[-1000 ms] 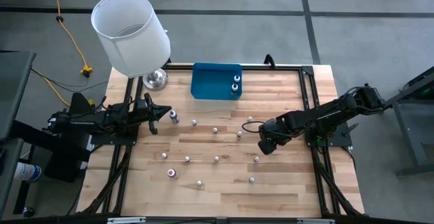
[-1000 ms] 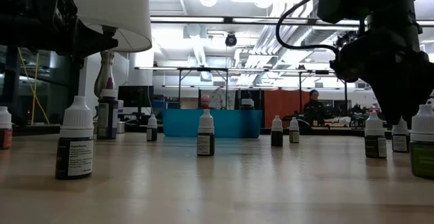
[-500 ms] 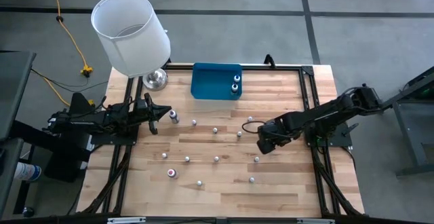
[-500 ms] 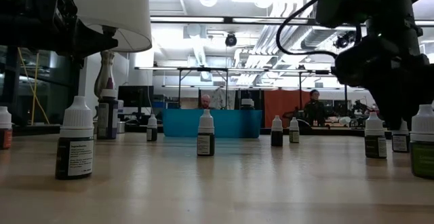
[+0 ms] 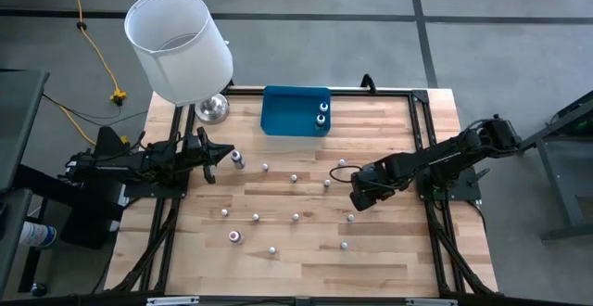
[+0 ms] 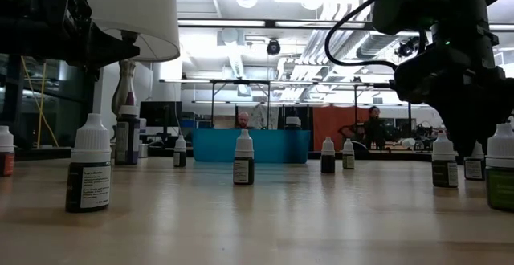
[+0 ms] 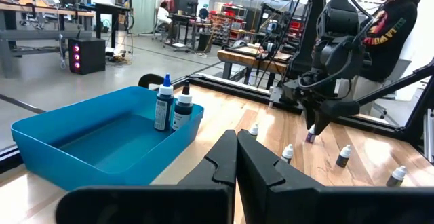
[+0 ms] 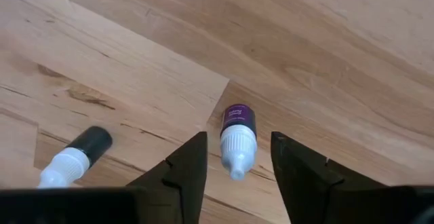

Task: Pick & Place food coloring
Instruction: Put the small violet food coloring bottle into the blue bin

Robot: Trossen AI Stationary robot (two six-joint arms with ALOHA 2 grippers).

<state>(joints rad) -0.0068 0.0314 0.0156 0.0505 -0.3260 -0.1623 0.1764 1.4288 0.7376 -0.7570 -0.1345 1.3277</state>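
Observation:
Several tiny white-capped food coloring bottles [image 5: 294,178] stand upright, scattered over the wooden table. Two more stand in the blue tray [image 5: 283,111] at the far edge. My right gripper [image 5: 356,199] hovers open, pointing down over a purple-bodied bottle [image 8: 237,130]. That bottle stands on the table, and my fingers sit on either side of its cap without touching it. In the left wrist view the same bottle [image 7: 310,136] shows below the right gripper's fingertips. My left gripper [image 5: 219,154] waits shut at the table's left side, close to a dark bottle [image 5: 237,160].
A lamp with a white shade [image 5: 179,46] and a shiny metal base [image 5: 212,108] stands at the far left corner. A dark-bodied bottle [image 8: 71,156] stands close to the purple one. People show in the room beyond the table, and black frame rails line the table's edges.
My right gripper has sunk a little, closer over the purple bottle. The bottles have stayed where they were.

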